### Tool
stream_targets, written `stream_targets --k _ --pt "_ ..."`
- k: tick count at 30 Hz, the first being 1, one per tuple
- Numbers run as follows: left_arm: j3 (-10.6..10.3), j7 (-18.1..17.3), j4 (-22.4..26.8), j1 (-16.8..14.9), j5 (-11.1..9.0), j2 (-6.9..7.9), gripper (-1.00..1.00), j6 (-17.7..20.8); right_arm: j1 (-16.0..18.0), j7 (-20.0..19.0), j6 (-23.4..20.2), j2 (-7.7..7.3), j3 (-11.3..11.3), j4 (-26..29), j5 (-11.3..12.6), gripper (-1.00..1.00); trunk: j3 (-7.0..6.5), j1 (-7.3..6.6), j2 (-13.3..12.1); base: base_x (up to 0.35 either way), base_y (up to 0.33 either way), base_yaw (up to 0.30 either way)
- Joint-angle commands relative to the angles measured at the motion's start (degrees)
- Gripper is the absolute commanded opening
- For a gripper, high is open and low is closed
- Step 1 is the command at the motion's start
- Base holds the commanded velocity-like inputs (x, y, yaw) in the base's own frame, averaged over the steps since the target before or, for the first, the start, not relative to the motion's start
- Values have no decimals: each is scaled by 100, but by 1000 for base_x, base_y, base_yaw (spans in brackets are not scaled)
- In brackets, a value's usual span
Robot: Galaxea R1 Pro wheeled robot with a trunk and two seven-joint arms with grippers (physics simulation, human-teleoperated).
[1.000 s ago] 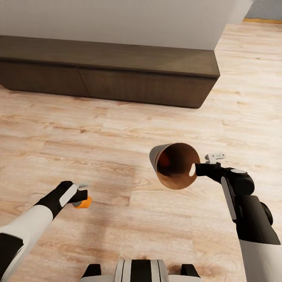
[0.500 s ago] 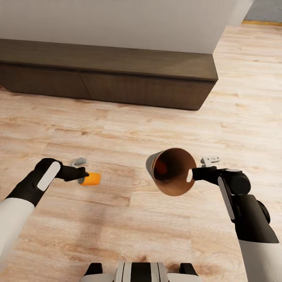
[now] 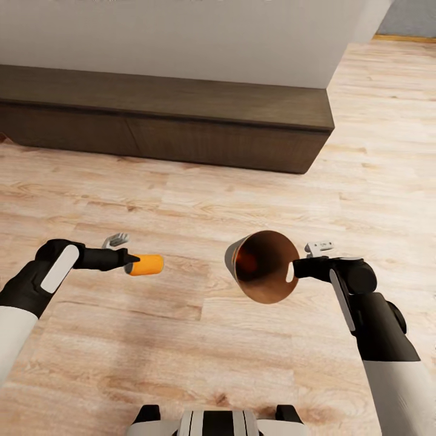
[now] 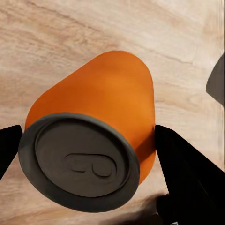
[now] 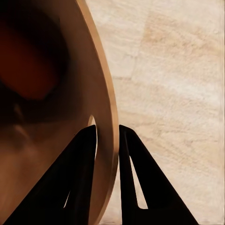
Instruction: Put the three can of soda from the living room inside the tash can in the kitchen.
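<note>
The left end effector (image 3: 129,262) clamped an orange soda can (image 3: 146,264) sideways, its tip aimed at the tilted trash can (image 3: 261,265) just beyond, apparently for a drop-in; the right end effector (image 3: 295,269) pinched its rim above the plank floor (image 3: 218,357).

The low cabinet (image 3: 169,124) stands at the far side of the floor (image 3: 200,351), against the wall (image 3: 181,36); nearer the robot, both arms reach forward over the floor; on the left, the left gripper (image 3: 130,264) holds the soda can (image 3: 145,264) lying on its side, its body pointing right toward the trash can (image 3: 264,266); the can sits between the two fingers (image 4: 185,173), its top end toward the wrist; on the right, the right gripper (image 3: 295,268) pinches the bin's rim beside the handle hole, one finger (image 5: 79,173) inside, the other outside; the bin is tipped, mouth toward the robot; something lies inside it, deep at the bottom; can and bin are apart, level with each other.
</note>
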State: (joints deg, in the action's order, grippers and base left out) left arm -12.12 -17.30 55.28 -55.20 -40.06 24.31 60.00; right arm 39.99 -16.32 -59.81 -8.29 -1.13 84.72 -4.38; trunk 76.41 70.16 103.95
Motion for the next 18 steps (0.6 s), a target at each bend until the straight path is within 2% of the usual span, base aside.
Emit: stream_targets --k 1,4,7,11,15,17,18 --pt "-3 -76 21 1 16 1 -100 0 60 -38 -19 2 -5 -122 200 -100 -19 -23 -41 0 0 0" --pt "-7 -310 90 1 16 8 -100 0 127 -40 -19 2 -12 -279 195 -100 -73 -89 -162 0 0 0" --pt "-9 -568 143 -1 -21 9 -100 0 163 -50 -19 -11 -130 -364 194 -100 -127 -155 -282 0 0 0" --pt "-40 -648 163 -7 -154 5 -100 0 173 -303 -19 -110 -195 -394 192 -100 -218 -243 -442 0 0 0" --pt "-58 -663 166 -8 -190 4 -100 0 197 -476 -19 -159 -209 -519 192 -100 -324 -330 -603 0 0 0" --pt "-62 -669 167 -8 -271 4 -100 0 242 -507 -19 -166 -221 -626 192 -100 -377 -374 -683 0 0 0" --pt "-67 -676 167 -8 -404 4 -100 0 266 -518 -19 -169 -242 -696 192 -100 -404 -396 -723 0 0 0"
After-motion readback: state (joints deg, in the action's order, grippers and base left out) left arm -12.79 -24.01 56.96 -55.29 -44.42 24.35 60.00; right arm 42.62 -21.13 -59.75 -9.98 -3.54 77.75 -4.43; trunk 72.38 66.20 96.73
